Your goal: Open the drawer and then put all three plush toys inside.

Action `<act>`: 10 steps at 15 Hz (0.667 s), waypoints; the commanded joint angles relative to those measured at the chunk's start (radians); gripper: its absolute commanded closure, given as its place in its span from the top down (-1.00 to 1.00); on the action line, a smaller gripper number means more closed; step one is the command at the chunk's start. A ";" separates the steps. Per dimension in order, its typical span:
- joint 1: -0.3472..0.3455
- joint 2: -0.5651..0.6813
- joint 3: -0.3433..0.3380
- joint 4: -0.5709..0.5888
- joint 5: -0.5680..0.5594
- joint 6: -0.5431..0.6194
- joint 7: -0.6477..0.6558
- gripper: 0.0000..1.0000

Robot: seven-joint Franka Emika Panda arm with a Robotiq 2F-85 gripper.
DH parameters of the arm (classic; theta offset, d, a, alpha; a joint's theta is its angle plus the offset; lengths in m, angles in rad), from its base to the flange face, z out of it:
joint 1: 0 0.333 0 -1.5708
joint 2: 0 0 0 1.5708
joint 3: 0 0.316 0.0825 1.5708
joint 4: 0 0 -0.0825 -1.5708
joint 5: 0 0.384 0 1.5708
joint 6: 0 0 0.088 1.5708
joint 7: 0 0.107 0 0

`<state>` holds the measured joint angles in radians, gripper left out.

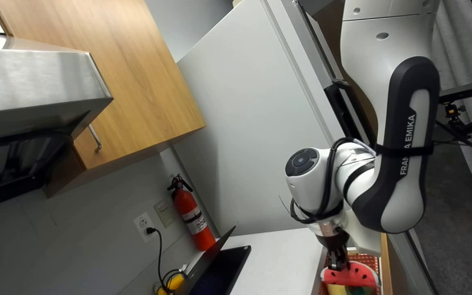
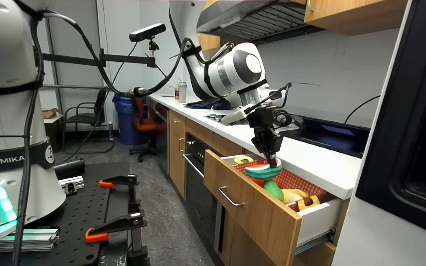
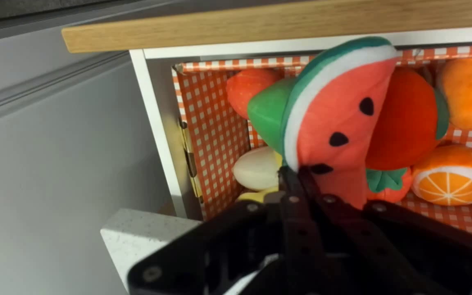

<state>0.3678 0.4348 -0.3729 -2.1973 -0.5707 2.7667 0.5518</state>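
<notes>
Gripper [image 3: 297,172] pinches one watermelon [image 3: 334,119] above perhaps eight plush toys [image 3: 404,123].

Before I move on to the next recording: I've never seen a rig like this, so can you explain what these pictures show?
The white, jointed machine is a robot arm. Two pictures are taken from different spots outside it; the third is from its wrist, looking into an open drawer. Inside the drawer, a red-checked box holds red, green, orange and yellow soft toys. Above them, the dark end effector at the arm's tip pinches a plush watermelon slice. Whether the slice touches the toys below, I can't tell.
</notes>
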 commanded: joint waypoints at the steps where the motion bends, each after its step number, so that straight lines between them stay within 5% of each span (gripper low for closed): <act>1: 0.004 -0.055 -0.006 -0.049 -0.057 -0.023 0.043 -0.99; 4: -0.003 -0.066 0.002 -0.060 -0.075 -0.030 0.043 -0.99; 5: -0.010 -0.070 0.011 -0.063 -0.069 -0.039 0.037 -0.82; 6: -0.016 -0.075 0.019 -0.066 -0.062 -0.049 0.032 -0.42; 10: -0.036 -0.082 0.045 -0.061 -0.054 -0.089 0.021 0.15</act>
<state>0.3607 0.3960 -0.3595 -2.2356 -0.6020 2.7175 0.5617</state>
